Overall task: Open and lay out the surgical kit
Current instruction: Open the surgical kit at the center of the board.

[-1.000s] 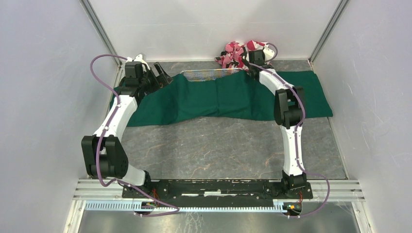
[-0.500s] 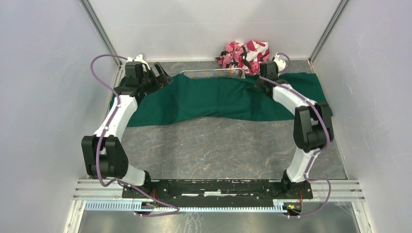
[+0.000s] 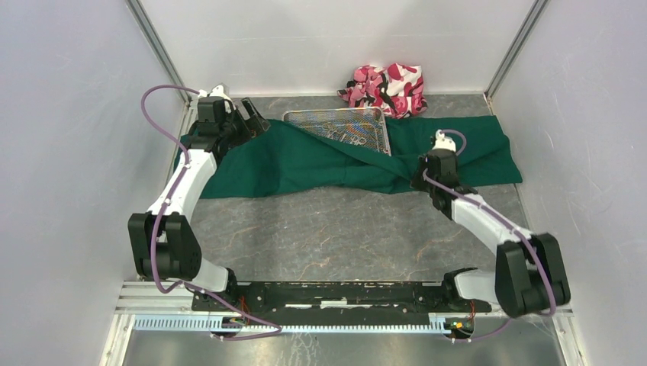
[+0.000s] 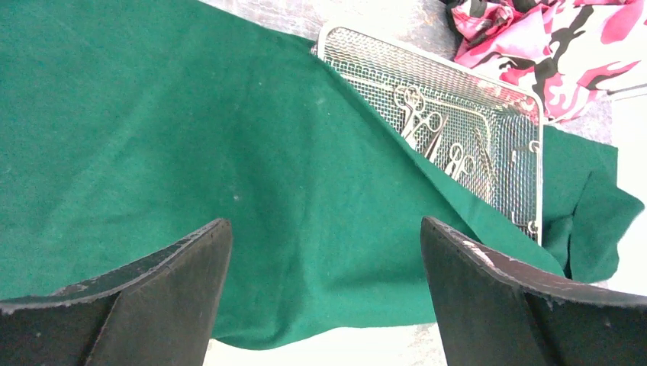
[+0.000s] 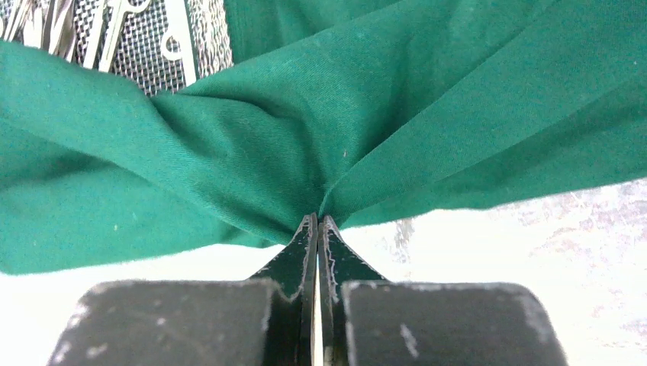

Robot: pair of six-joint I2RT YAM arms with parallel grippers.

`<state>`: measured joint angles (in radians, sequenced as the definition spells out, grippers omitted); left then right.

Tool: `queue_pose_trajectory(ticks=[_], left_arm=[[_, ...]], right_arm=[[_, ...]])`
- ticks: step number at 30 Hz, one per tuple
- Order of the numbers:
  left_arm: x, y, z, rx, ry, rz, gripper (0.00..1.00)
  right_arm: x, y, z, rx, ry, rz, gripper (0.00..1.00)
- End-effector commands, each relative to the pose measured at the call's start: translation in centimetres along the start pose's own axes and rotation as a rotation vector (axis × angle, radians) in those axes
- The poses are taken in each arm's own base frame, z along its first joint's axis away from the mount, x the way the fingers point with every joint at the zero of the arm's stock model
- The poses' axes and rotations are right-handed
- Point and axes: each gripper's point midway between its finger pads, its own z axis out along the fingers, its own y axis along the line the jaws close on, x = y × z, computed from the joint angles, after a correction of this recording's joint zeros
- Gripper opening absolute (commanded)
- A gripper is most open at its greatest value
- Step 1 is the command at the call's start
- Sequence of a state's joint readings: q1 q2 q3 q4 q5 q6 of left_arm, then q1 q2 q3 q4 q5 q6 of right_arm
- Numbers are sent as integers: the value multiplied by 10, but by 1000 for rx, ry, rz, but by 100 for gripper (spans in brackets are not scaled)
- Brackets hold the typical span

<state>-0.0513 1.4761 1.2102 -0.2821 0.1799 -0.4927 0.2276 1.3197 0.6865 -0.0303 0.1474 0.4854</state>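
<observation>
Right now we have our right gripper (image 5: 318,219) clamped on a gathered fold of the green drape (image 3: 305,156), near-right of the mesh tray (image 4: 500,130) holding scissors (image 4: 416,114). Left of the tray, our left gripper (image 4: 324,223) hangs over the drape, fingers apart.

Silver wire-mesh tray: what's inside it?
Slim steel ring-handled instruments lie in the silver wire-mesh tray. The dark green cloth drape covers its near-left part, hiding anything there.
</observation>
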Motion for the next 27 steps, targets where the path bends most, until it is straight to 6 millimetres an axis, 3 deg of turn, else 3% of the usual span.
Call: queue_pose_trajectory(ticks=[1, 5, 9, 14, 21, 27], left_arm=[[-10, 0, -3, -28, -49, 53, 98], [2, 17, 12, -106, 0, 31, 97], [1, 36, 34, -246, 57, -51, 86], [11, 62, 71, -388, 118, -176, 88], [-6, 53, 127, -207, 123, -350, 96], [-20, 40, 151, -124, 93, -399, 95]], right_arm=[[2, 7, -18, -104, -70, -92, 0], [1, 6, -22, -114, -92, -122, 0], [0, 10, -22, -135, -83, -137, 0], [3, 13, -22, -159, -91, -128, 0], [13, 13, -23, -182, -75, -142, 0], [21, 18, -26, -229, -64, -143, 0]])
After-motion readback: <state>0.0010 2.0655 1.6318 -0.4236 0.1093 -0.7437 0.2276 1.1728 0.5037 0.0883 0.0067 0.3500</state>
